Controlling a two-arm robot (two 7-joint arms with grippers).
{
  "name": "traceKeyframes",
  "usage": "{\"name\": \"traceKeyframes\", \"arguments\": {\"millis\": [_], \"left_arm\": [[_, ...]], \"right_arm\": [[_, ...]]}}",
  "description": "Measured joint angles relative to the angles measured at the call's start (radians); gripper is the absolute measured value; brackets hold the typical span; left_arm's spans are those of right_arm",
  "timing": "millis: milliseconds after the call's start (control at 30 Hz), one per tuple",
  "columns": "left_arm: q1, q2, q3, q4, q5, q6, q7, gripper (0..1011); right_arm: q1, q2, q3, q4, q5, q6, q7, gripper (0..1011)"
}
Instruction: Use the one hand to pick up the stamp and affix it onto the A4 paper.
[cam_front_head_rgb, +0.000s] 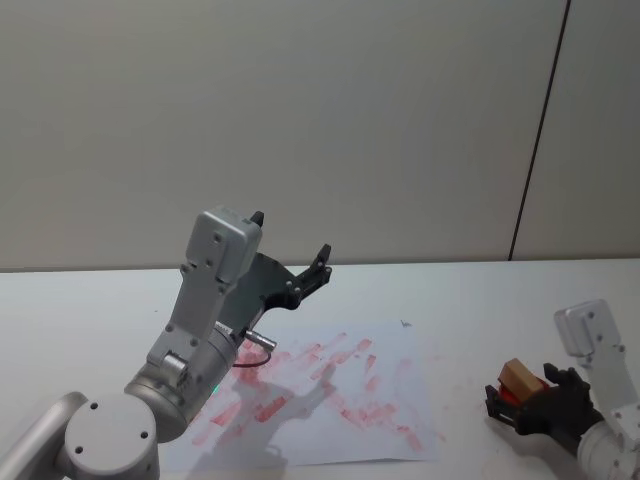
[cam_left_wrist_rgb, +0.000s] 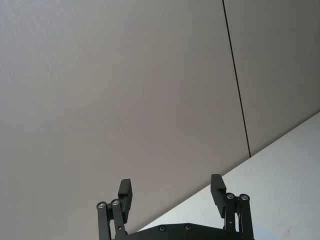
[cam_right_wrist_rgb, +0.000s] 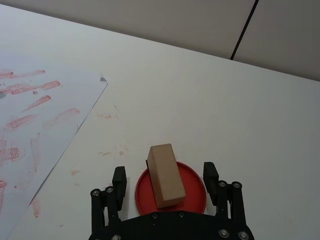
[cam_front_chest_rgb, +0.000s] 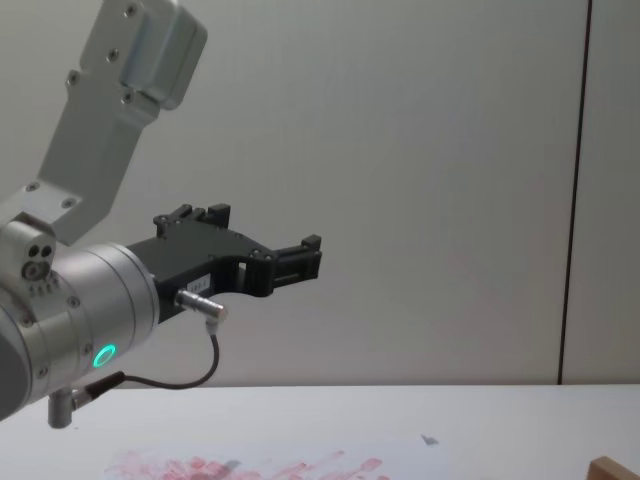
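**Head view.** I log the left gripper (cam_front_head_rgb: 292, 240) held high over the left part of the white table (cam_front_head_rgb: 470, 300), aimed at the grey wall (cam_front_head_rgb: 350, 120). The A4 paper (cam_front_head_rgb: 385, 375) lies flat mid-table, covered with smudgy red-pink prints, and its left part lies under that raised arm. At my lower right, the right gripper (cam_front_head_rgb: 522, 392) sits low at the table, well to the right of the sheet. The stamp (cam_front_head_rgb: 519, 377), a light-brown wooden block, rests on a round red ink pad (cam_front_head_rgb: 507, 396) between the right gripper's fingers.

**Left wrist view.** The left jaws are spread wide with nothing between them. The wall is behind them, with a wedge of table at one corner.

**Right wrist view.** The right jaws are spread, with one finger (cam_right_wrist_rgb: 119, 181) on each side of the pad. Neither finger touches the block. The stamp lies lengthwise on top of the pad. The sheet's corner, which carries a small dark mark (cam_right_wrist_rgb: 103, 78), lies well apart from the pad. There are faint red smudges on the bare table between them.

**Chest view.** The left arm shows large on the left, with a green ring (cam_front_chest_rgb: 103, 355) glowing on its wrist and a looped cable (cam_front_chest_rgb: 190, 380) hanging beneath. Its gripper is held roughly level, well above the table. The printed edge of the sheet runs along the bottom. One corner of the stamp shows at the lower right.
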Motion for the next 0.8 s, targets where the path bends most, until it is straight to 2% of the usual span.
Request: {"name": "traceKeyframes", "arguments": {"millis": [167,567,600,667,767,800], "left_arm": [[0.0,0.0,0.0,0.0,0.0,0.0,0.0,1001],[0.0,0.0,0.0,0.0,0.0,0.0,0.0,1001],[0.0,0.0,0.0,0.0,0.0,0.0,0.0,1001],[0.0,0.0,0.0,0.0,0.0,0.0,0.0,1001],[0.0,0.0,0.0,0.0,0.0,0.0,0.0,1001],[0.0,0.0,0.0,0.0,0.0,0.0,0.0,1001]], "right_arm": [[0.006,-0.005,-0.003,0.011,-0.007,0.001,0.003,854],[0.014,-0.011,-0.006,0.023,-0.014,0.002,0.006,488],[0.014,-0.012,-0.006,0.024,-0.015,0.003,0.006,426],[0.015,-0.012,-0.006,0.025,-0.015,0.002,0.006,364],[0.015,-0.013,-0.006,0.026,-0.016,0.003,0.006,274],[0.016,-0.013,-0.006,0.027,-0.016,0.003,0.006,274]]}}
